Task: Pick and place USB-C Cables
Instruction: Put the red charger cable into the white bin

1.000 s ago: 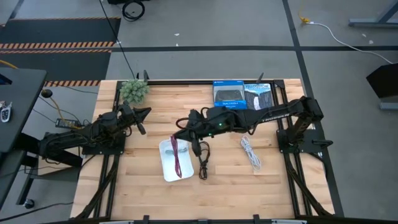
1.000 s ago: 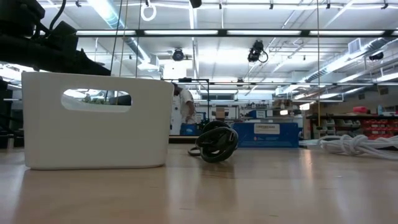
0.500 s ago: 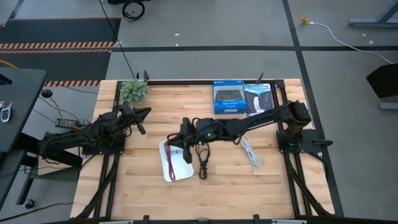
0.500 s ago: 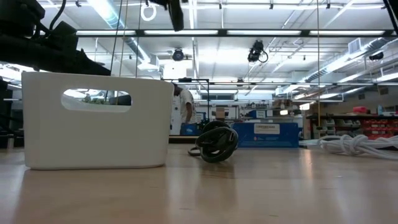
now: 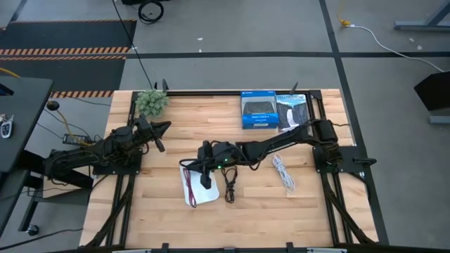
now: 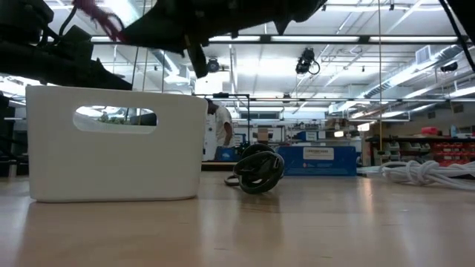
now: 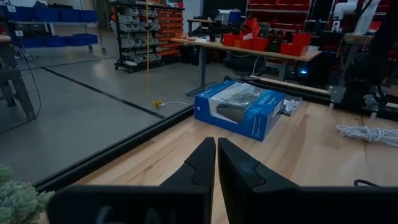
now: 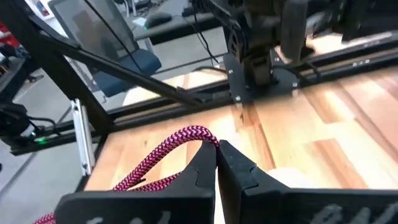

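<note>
The dark red cable (image 5: 189, 185) hangs from my right gripper (image 5: 203, 173) over the white tray (image 5: 199, 197). In the low view it shows as a red strand (image 6: 102, 19) above the tray (image 6: 115, 144). The black cable (image 5: 230, 184) lies coiled on the table just right of the tray, and shows again in the low view (image 6: 258, 170). Farther right lies the white cable (image 5: 283, 172), a loose bundle (image 6: 427, 172). My left gripper (image 5: 160, 131) waits shut at the table's left, touching nothing; its shut fingers (image 7: 216, 155) point toward the far right corner. My right gripper (image 8: 215, 155) pinches the dark red braided cable at a bend of its loop (image 8: 198, 132) between the two fingertips. The arm comes from the table's right, slanting down. The cable is lifted clear above the tray's rim, its free length trailing toward the table's near edge.
Two blue retail boxes (image 5: 274, 110) stand at the far edge; one shows in the left wrist view (image 7: 239, 112). A small green plant (image 5: 152, 102) sits at the far left corner. Bare wood lies in front of the tray and cables.
My right gripper has moved toward the near edge and down, over the tray, its arm dropping into the top of the low view. The dark red cable has travelled with it and now hangs more to the tray's left side. The black and white cables have stayed put.
</note>
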Motion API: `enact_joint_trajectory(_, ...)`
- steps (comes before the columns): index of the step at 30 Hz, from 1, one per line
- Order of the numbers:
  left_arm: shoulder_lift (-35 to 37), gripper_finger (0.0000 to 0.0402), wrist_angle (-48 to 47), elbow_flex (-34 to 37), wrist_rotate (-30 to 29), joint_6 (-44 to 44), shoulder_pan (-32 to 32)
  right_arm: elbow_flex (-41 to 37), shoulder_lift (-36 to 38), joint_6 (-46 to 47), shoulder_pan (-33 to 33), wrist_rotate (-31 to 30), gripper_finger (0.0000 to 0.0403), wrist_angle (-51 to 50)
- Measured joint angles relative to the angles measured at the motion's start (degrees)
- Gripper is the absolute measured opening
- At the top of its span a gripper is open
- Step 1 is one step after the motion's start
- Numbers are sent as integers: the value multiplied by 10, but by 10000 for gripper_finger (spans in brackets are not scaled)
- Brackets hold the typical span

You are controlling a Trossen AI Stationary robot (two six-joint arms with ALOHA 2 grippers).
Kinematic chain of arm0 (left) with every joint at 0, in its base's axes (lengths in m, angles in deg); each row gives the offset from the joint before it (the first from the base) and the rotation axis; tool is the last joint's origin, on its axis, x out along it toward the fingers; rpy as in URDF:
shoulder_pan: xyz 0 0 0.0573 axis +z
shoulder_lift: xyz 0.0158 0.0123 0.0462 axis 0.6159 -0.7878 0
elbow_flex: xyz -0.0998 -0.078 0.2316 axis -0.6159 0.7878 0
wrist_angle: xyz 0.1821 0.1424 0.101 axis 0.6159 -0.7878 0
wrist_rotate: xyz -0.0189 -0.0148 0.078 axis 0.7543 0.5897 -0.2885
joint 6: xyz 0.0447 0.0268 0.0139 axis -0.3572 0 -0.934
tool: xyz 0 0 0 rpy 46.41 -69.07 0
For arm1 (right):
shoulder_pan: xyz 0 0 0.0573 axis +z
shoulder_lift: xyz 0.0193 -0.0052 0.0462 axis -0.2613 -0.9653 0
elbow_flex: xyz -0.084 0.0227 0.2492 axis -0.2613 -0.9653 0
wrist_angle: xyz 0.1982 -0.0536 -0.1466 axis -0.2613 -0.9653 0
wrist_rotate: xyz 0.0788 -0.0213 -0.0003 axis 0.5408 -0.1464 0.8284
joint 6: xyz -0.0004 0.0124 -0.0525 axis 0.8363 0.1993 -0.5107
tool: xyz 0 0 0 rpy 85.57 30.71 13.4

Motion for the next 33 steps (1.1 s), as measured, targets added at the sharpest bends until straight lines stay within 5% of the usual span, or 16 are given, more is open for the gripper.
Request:
enact_joint_trajectory(14,0,25,0,0,0,0,0,0,-17,0,-7,-8,5,6)
enact_joint_trajectory(22,0,25,0,0,0,0,0,6,-14,-73,-13,-71,5,-13)
enact_joint_trajectory(28,0,25,0,0,0,0,0,108,10,-213,12,-164,5,-64)
enact_joint_trajectory(33,0,25,0,0,0,0,0,211,6,-314,27,-180,5,-93)
